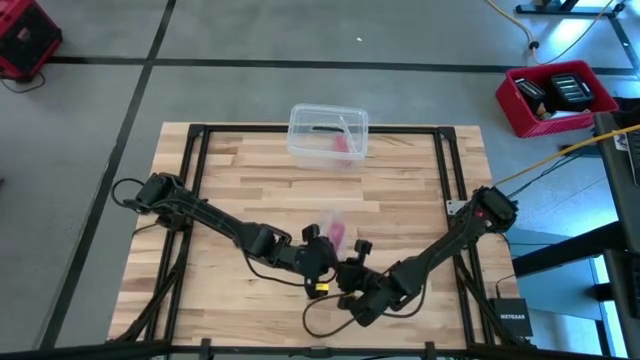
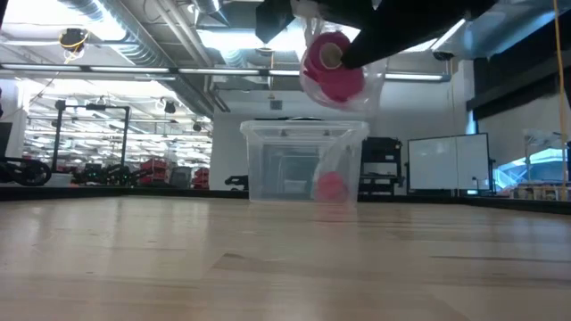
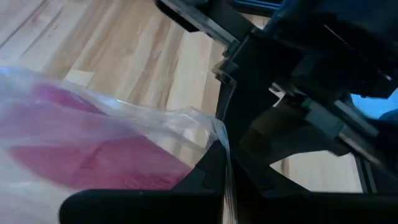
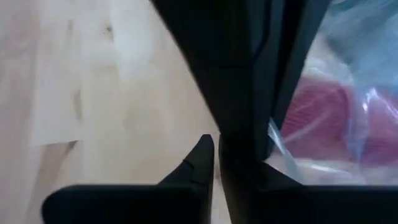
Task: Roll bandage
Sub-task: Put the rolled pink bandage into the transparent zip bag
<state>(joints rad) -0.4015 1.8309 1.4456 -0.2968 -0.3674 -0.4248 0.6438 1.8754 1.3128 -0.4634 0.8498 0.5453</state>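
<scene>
The bandage is a pink roll inside a clear plastic wrapper. It hangs in the air above the table's near middle. My left gripper comes from the left and is shut on the wrapper. My right gripper comes from the right, and its fingers stand together close beside the wrapper's edge. In the low view the dark grippers above the roll hide its top. My left gripper pinches the clear wrapper's edge between its two fingers, slanting down from the table's left. The wrapper and the roll inside it are lifted clear of the table and hang beside and below the fingers. My right gripper stands against the left gripper's fingers by the wrapper's edge. The left gripper's finger hides whether it has the film.
A clear plastic box stands on the far middle of the wooden table, with a pink thing inside it. Black frame rails run along the table's sides. A red crate sits on the floor beyond the right edge.
</scene>
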